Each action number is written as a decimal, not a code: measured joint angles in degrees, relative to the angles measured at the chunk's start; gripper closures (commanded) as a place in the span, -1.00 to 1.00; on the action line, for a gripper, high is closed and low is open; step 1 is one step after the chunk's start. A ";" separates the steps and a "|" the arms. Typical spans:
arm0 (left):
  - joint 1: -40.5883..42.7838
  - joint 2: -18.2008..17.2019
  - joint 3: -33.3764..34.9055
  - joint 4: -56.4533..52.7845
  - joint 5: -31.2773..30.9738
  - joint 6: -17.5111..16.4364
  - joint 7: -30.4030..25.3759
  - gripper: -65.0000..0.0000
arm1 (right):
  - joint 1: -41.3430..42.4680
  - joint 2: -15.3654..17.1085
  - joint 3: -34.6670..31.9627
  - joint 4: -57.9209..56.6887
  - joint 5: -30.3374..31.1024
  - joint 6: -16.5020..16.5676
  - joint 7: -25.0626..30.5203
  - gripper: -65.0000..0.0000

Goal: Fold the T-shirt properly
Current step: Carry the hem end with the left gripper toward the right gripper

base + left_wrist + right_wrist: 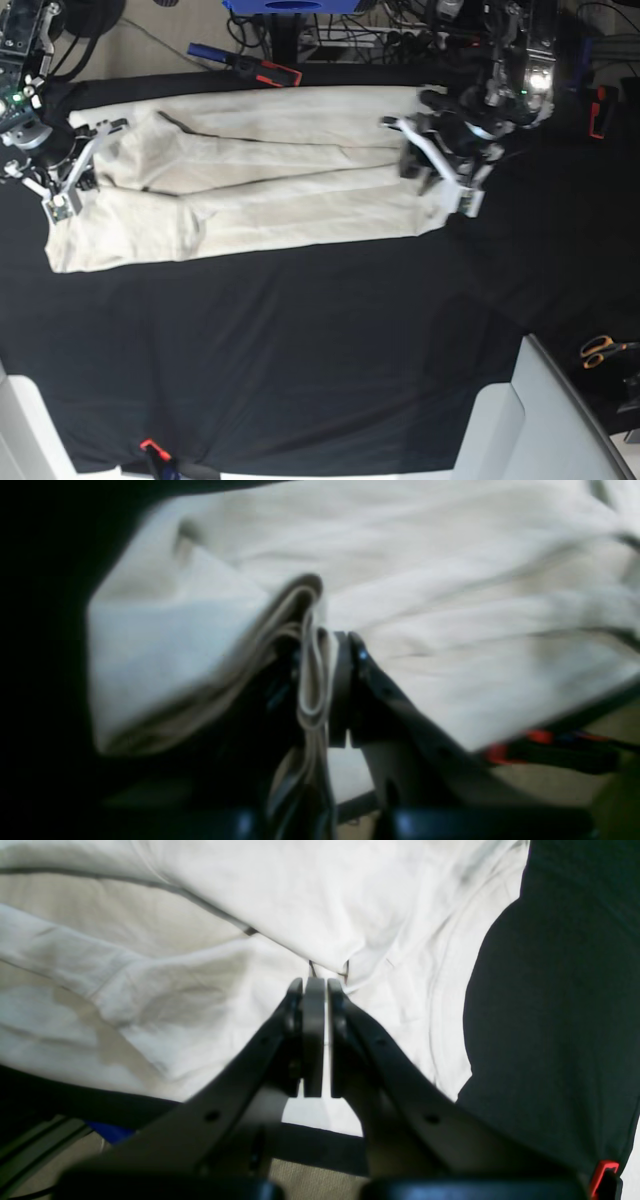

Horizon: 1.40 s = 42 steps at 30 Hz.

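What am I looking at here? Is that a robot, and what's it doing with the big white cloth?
Yes, it's a robot with two arms, and it has a T-shirt to fold on a black table cover. One picture looks at everything from in front. The other two come from cameras on the robot's wrists, so you see what each gripper sees. The left gripper is pinching a bit of the T-shirt between its fingers. The right gripper is shut, just over the cloth; I can't tell if it's pinching any. Those orange-handled scissors lie off to one side.
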 measured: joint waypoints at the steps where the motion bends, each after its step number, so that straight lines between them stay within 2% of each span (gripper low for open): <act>1: -0.70 0.52 1.29 0.11 -0.04 0.33 -0.02 1.00 | -0.02 -0.02 -0.02 0.00 0.00 0.00 0.00 0.97; 3: -2.19 0.61 4.24 0.13 -0.35 2.67 -0.24 1.00 | -0.02 -0.02 -0.02 0.00 0.02 0.02 0.00 0.97; 5: -3.56 0.42 6.93 0.11 0.17 3.61 -0.15 1.00 | 0.02 0.00 -0.02 0.00 0.00 0.00 0.00 0.97; 7: -4.70 0.35 8.92 0.11 0.07 3.56 -0.15 1.00 | 0.09 -0.13 -0.02 0.00 0.00 0.02 -0.02 0.97; 14: -8.57 5.14 10.14 -3.43 -0.02 3.52 -0.04 1.00 | 0.07 -0.17 -0.02 0.00 0.00 0.02 0.00 0.97; 20: -10.95 5.66 15.37 -7.23 -0.07 3.65 -0.02 1.00 | 0.07 -0.20 0.00 0.00 0.02 0.00 0.00 0.97; 35: -13.81 7.28 15.47 -11.17 0.17 3.58 -0.11 1.00 | -0.04 -0.20 0.15 0.00 0.00 0.00 0.00 0.97; 42: -14.69 7.30 19.19 -11.37 0.02 3.74 -0.02 1.00 | -0.04 -0.20 0.15 0.00 0.00 0.00 0.00 0.97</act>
